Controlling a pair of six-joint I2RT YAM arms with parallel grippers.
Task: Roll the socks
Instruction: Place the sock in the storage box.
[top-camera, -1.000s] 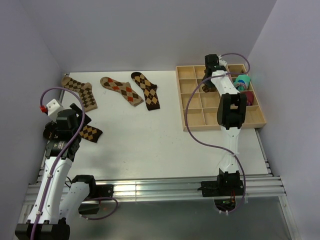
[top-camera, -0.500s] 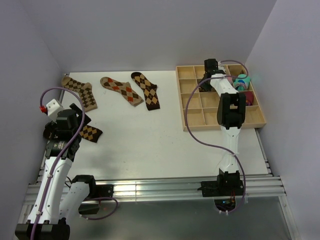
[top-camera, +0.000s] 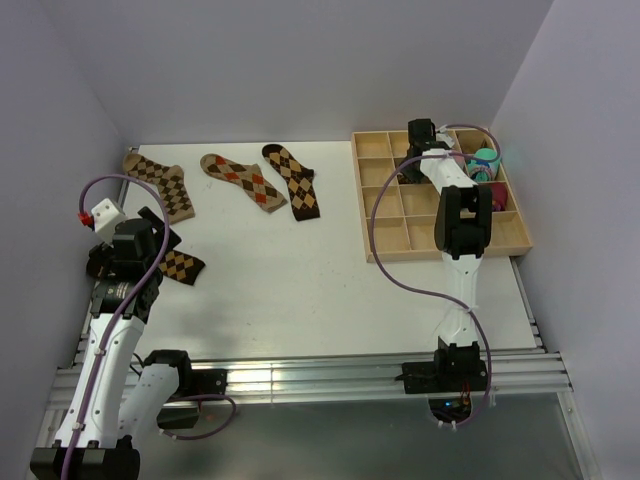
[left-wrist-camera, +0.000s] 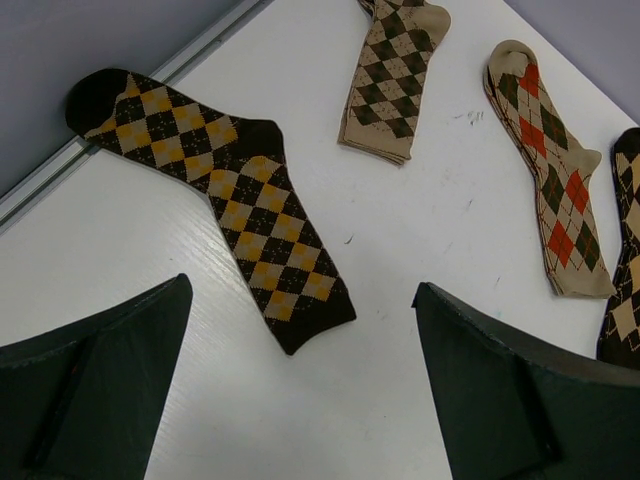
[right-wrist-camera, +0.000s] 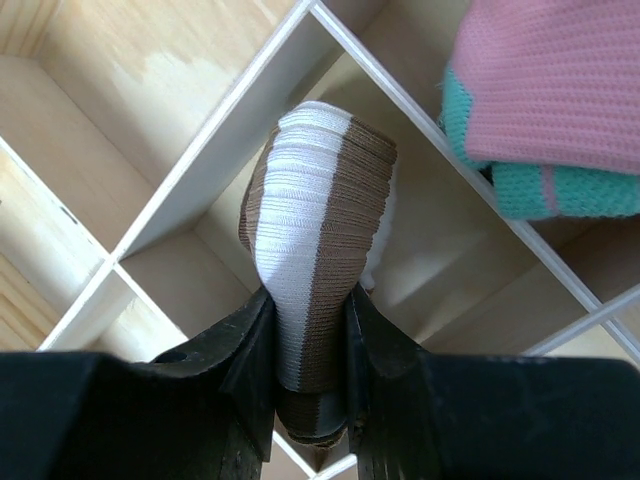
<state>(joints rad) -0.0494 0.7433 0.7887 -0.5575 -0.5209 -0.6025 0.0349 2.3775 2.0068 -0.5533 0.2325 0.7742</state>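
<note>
Over the far part of the wooden tray (top-camera: 385, 250), in the top view, the right arm reaches down just beside the pink and teal bundles (top-camera: 487, 162); its grip is hidden from here. Three argyle socks (top-camera: 243, 182) lie flat along the back of the bench (top-camera: 300, 290), well apart from the tray.

From the left wrist, the left fingers (left-wrist-camera: 100, 380) are spread wide and hold nothing. A brown-and-yellow argyle sock (left-wrist-camera: 235, 205) lies flat on the bench beyond them, unrolled.

From the right wrist, the right fingers (right-wrist-camera: 240, 370) pinch a brown-and-cream striped sock roll (right-wrist-camera: 315, 230) by one end. Its free end hangs over a compartment close to a divider (right-wrist-camera: 230, 130); whether it touches the floor I cannot tell.

This looks like the stowing step for one finished roll. The next move calls for letting it go. The four argyle socks are yet to be rolled.
</note>
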